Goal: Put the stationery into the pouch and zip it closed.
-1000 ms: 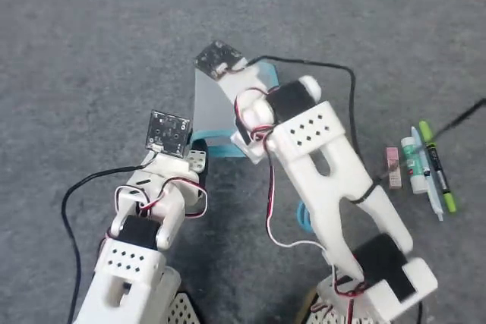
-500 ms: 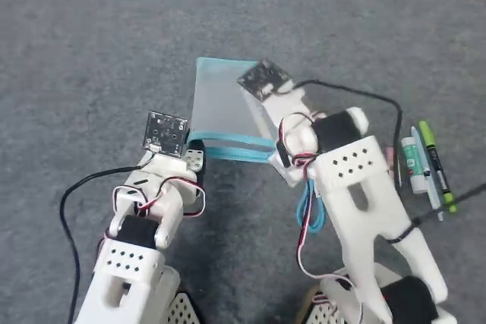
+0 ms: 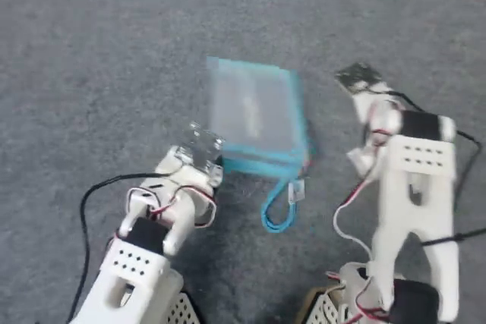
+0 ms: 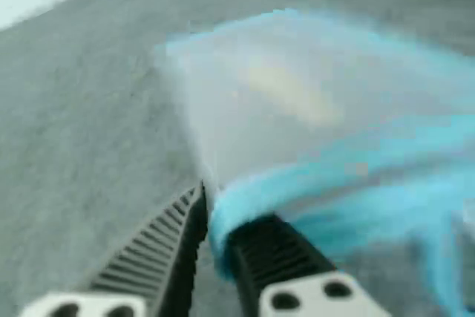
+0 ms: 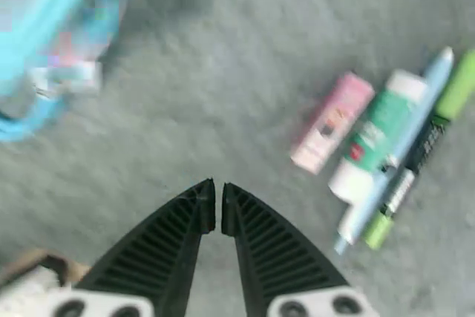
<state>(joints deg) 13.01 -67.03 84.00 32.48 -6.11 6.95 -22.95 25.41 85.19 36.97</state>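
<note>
The translucent pouch (image 3: 254, 111) with cyan edging lies mid-table, its cyan strap loop (image 3: 277, 206) trailing toward me. My left gripper (image 4: 215, 220) is shut on the pouch's (image 4: 297, 102) cyan edge at its near left corner (image 3: 213, 158). My right gripper (image 5: 217, 200) is shut with nothing in it, hovering over bare carpet between the pouch (image 5: 52, 5) and the stationery. The stationery lies side by side: a pink eraser (image 5: 330, 120), a green and white tube (image 5: 371, 139), a light blue pen (image 5: 404, 154) and a green marker (image 5: 434, 131).
Grey carpet covers the whole table. The right arm's white body (image 3: 414, 187) stands over the right side of the table in the high view. A small white tag (image 5: 67, 78) hangs at the pouch's strap (image 5: 22, 120).
The right arm has swung from over the pouch to the right, toward the stationery. The pouch has shifted slightly right, its strap now uncovered. The left gripper has followed it.
</note>
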